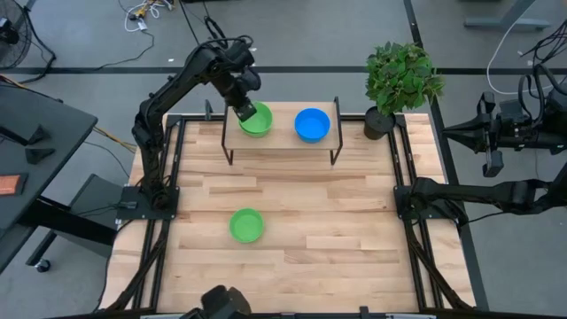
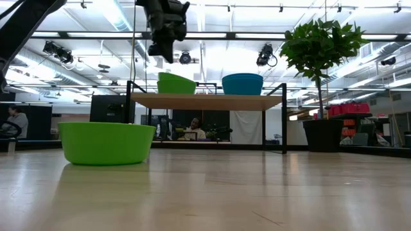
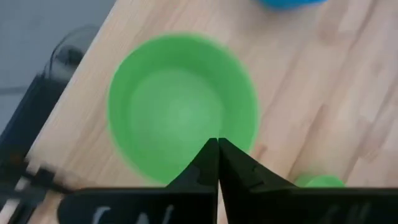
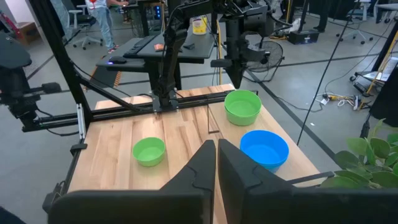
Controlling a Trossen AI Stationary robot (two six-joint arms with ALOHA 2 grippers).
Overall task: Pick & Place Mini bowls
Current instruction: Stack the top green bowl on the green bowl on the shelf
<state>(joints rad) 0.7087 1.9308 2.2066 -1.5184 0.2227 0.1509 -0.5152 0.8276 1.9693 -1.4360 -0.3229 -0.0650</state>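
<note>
Table [image 1: 292, 266]: pale wood planks, smooth, slight sheen
Mini bowls [image 1: 246, 225]: smooth plastic
Shelf [image 1: 282, 142]: wood top, black metal legs

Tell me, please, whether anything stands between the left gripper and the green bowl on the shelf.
Nothing visible does. The left gripper, shut and empty, hangs just above the green bowl on the shelf, apart from it. The blue bowl sits off to one side.

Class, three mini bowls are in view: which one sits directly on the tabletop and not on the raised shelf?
The green bowl alone at the table's near middle. The other green bowl and the blue bowl both stand on the raised shelf.
</note>
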